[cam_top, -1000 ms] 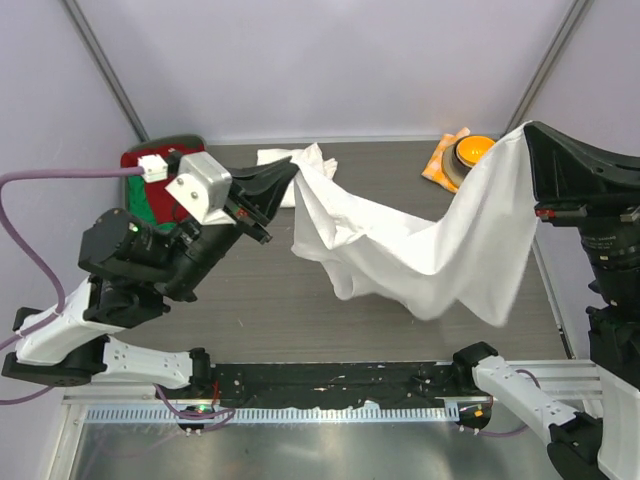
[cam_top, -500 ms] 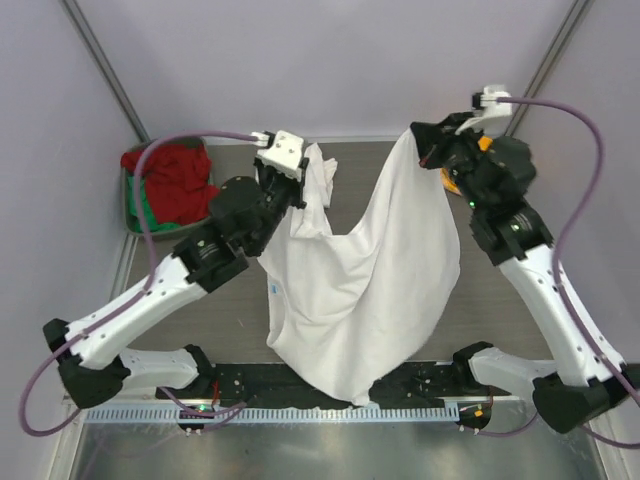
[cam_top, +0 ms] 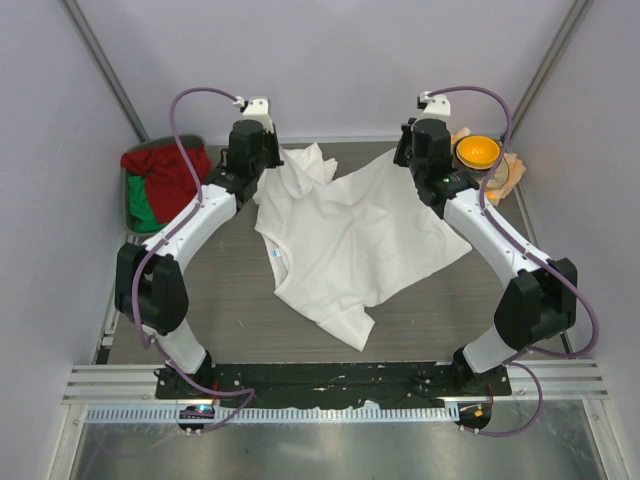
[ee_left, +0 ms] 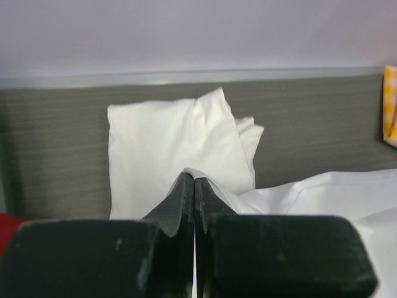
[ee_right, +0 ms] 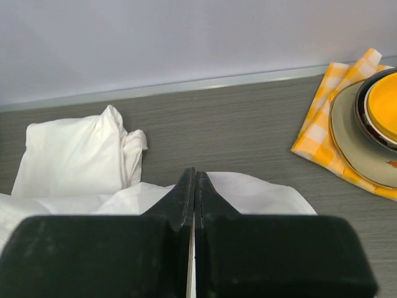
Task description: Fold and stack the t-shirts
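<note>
A white t-shirt (cam_top: pixel 345 245) lies spread and rumpled, only partly on the middle of the table, its lower end trailing toward the near edge. My left gripper (cam_top: pixel 268 172) is shut on its far left corner (ee_left: pixel 211 184). My right gripper (cam_top: pixel 405 160) is shut on its far right corner (ee_right: pixel 260 189). Both grippers are well above the back of the table. A second white t-shirt (cam_top: pixel 308 158), folded, lies at the back between the grippers; it also shows in the left wrist view (ee_left: pixel 170 152) and the right wrist view (ee_right: pixel 74 155).
A green bin with red cloth (cam_top: pixel 160 185) sits at the back left. An orange bowl (cam_top: pixel 477 152) on a plate rests on an orange-and-white checked cloth (ee_right: pixel 322 133) at the back right. The back wall stands close behind both grippers.
Both arms have swung forward and down from a raised hold. The t-shirt, hanging in the air before, now lies only partly on the table with its far corners still held up.
</note>
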Robot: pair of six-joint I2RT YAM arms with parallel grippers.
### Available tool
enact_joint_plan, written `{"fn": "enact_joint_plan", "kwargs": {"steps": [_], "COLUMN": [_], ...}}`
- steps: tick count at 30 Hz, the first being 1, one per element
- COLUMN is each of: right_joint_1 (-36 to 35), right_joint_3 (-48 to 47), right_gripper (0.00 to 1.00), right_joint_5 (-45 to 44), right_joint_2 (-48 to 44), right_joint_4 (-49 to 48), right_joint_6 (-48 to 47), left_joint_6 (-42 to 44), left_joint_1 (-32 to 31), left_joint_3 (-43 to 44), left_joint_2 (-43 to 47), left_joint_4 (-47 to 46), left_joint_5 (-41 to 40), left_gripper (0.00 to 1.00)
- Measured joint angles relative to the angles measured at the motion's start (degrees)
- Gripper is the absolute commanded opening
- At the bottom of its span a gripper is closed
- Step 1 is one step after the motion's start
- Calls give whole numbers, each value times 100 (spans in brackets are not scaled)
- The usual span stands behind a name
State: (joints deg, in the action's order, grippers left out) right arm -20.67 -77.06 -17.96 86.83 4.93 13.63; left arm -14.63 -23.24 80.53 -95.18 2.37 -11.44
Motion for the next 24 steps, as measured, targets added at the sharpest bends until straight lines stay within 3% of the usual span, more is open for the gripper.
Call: {"fn": "enact_joint_plan", "kwargs": {"steps": [7,14,15,17,18,20,24], "right_joint_1": [107,251,280,363,402,459,535], "right_joint_3": [-664,-1202,-1342,-1899,-2312,-3023,-3460], "right_gripper": [1,1,9,58,86,94,99], "right_joint_5": [-304,-667,-723,-872,-977,-1150,-1377], "right_joint_2": [1001,2065,2236,2761,3080,3635,4098], "right_joint_4": [-293,-474,-459,-223,-79,173,518], "right_joint_6": [0,90,118,205,286,391,448], "left_joint_6": [-44,-42,-55,-98,-111,-197,-306], "left_joint_1": [479,671,680,691,691,691,691], "left_joint_3": [1781,2918,3082,3650,4030,4979,5348], "left_joint_2": [-1268,-2551,-2710,-3187,-3442,-4079,-4382], "left_joint_4": [81,267,348,590,767,1029,1373], "left_joint_5": [155,-66,-127,-302,-402,-706,-1034], "left_gripper": [0,0,13,62,99,100,100]}}
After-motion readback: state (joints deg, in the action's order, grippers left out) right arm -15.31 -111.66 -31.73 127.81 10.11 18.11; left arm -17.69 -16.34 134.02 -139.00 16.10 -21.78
